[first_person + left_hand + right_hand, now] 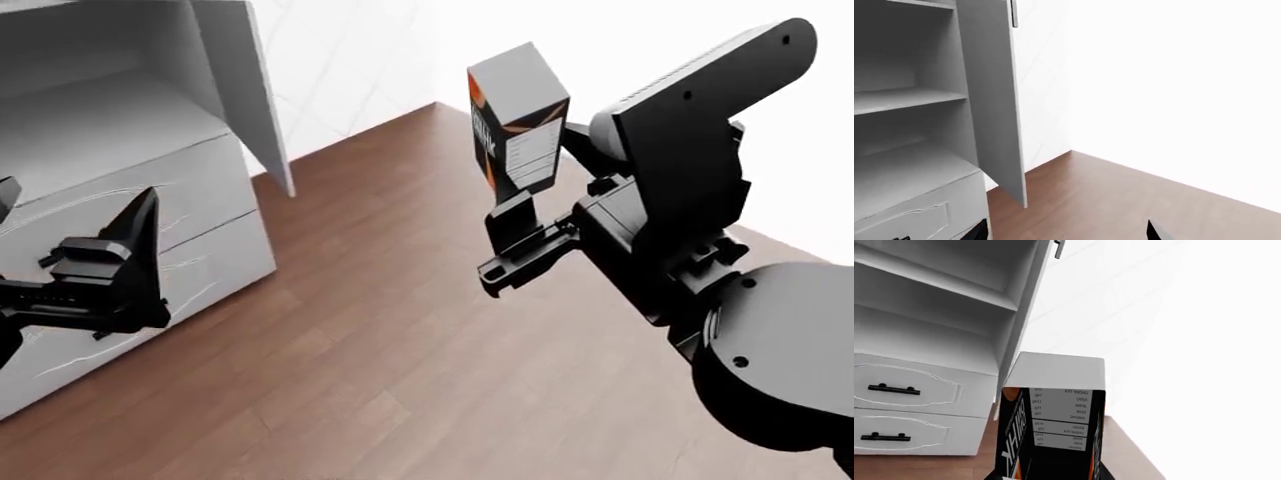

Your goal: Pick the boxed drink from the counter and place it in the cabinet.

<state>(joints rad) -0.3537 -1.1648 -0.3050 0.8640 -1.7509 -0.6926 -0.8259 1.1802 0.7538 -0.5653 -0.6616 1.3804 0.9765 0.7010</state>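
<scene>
Transport step: your right end effector (514, 228) pinches the boxed drink (519, 118) upright above the floor, cabinet (127, 130) well apart; left end effector (74, 262) spread; next, carry it to the shelf (934, 300).

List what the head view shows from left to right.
Left pincer → cabinet with its open door → boxed drink, held up over the wooden floor by the right pincer → right arm.
</scene>
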